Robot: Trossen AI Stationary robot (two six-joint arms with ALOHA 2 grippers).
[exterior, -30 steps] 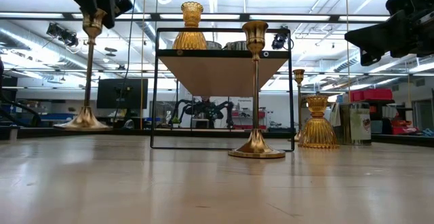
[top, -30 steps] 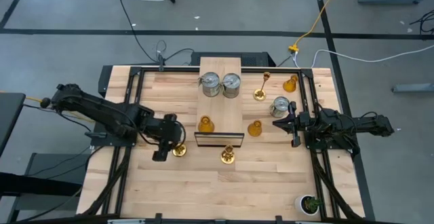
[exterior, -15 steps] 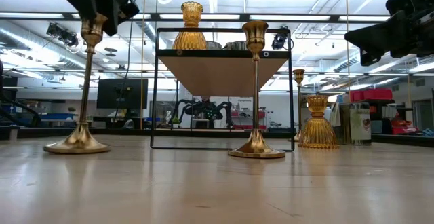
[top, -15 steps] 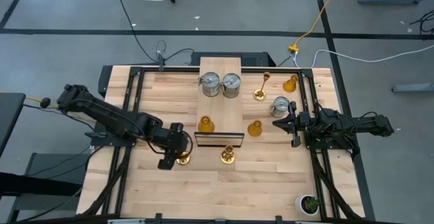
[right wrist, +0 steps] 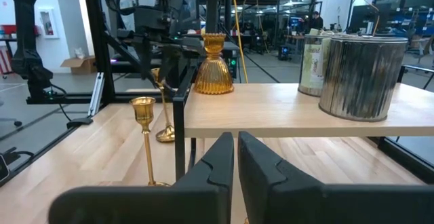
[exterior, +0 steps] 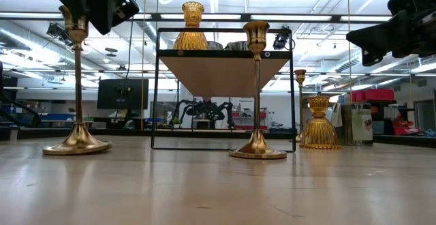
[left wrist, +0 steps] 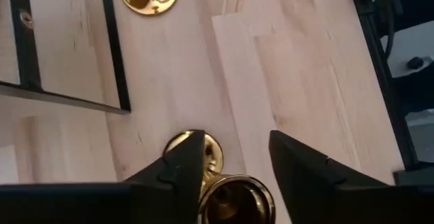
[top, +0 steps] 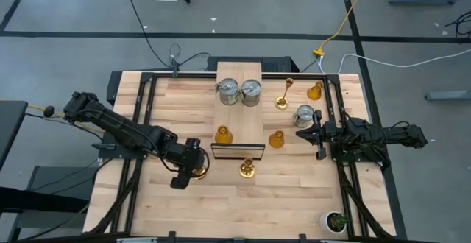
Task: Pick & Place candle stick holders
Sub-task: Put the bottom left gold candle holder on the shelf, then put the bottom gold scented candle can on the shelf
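The left tool stands open around a gold candlestick left of the wire stand. Lifting carelessly, a finger could topple it.

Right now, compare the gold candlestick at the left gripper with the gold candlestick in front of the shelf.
The candlestick at the left gripper has the left gripper open around its cup; the candlestick in front of the shelf stands free. In the high view the first sits left of the second. Both are slender, gold, upright on the table.
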